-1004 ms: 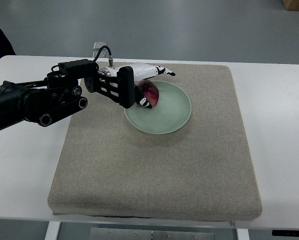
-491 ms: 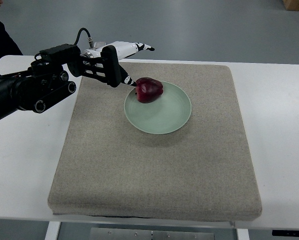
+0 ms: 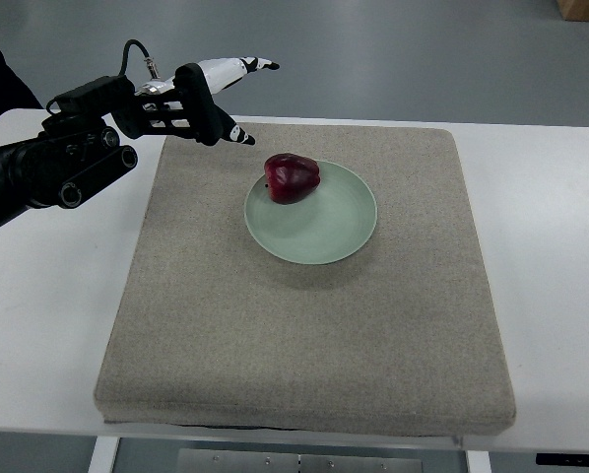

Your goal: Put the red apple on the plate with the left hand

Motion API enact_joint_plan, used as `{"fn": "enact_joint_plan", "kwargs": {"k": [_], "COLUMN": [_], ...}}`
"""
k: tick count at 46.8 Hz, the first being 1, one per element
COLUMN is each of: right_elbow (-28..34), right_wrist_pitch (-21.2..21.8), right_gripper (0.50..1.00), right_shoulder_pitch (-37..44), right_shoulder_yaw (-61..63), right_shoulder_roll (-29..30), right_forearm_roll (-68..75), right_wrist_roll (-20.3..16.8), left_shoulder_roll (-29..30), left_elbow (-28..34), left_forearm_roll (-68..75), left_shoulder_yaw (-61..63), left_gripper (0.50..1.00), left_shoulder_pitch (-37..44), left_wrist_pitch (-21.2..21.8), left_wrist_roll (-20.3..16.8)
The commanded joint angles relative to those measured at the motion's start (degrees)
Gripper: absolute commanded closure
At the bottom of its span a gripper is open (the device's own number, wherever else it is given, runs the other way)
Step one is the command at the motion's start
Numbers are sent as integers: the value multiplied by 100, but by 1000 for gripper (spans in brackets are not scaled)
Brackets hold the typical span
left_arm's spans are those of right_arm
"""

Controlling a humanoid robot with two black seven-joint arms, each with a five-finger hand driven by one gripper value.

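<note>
Counted in top view:
- 1 red apple (image 3: pixel 292 177), resting on the plate's far-left part.
- 1 plate (image 3: pixel 324 232), pale green, round, on the mat.
- 1 mat (image 3: pixel 304 345), beige, square, covering the middle of the counter.
- 1 counter (image 3: pixel 551 296), white.
- 1 robot hand (image 3: pixel 216 94), near the counter's far-left corner, fingers extended, empty.
- 1 brown box corner (image 3: pixel 582 8) on the floor, past the far-right corner.

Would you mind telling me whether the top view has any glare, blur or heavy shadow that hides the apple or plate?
Top view: even, soft light; red apple and plate sharp, only a faint highlight on the apple; soft shadow under the plate's near rim on the mat; left hand slightly soft at the fingers.
</note>
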Motion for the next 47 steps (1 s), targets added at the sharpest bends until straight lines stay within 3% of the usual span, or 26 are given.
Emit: {"fn": "enact_joint_plan", "kwargs": {"k": [1, 21, 25, 36, 47], "right_elbow": [0, 0, 0, 0, 0], "right_wrist_pitch": [1, 1, 2, -7, 2], "right_gripper": [568, 568, 568, 570, 570], "right_shoulder_pitch": [0, 0, 0, 0, 0], "right_shoulder_yaw": [0, 0, 0, 0, 0], "right_shoulder_roll": [0, 0, 0, 0, 0], "right_forearm_roll": [0, 0, 0, 0, 0], "right_wrist_roll": [5, -4, -4, -4, -4], "left_shoulder_roll": [12, 3, -5, -32, -41], "left_elbow": [8, 544, 842, 1827, 2056], "left_forearm_roll": [-754, -4982, -5484, -6451, -6653], "left_shoulder_yaw": [-4, -189, -189, -259, -540], "left_gripper": [523, 508, 508, 508, 508], "left_shoulder_pitch": [-4, -12, -3, 58, 181], "left_wrist_pitch": [0, -254, -780, -2714, -3822], "left_wrist_roll": [10, -25, -113, -245, -245]}}
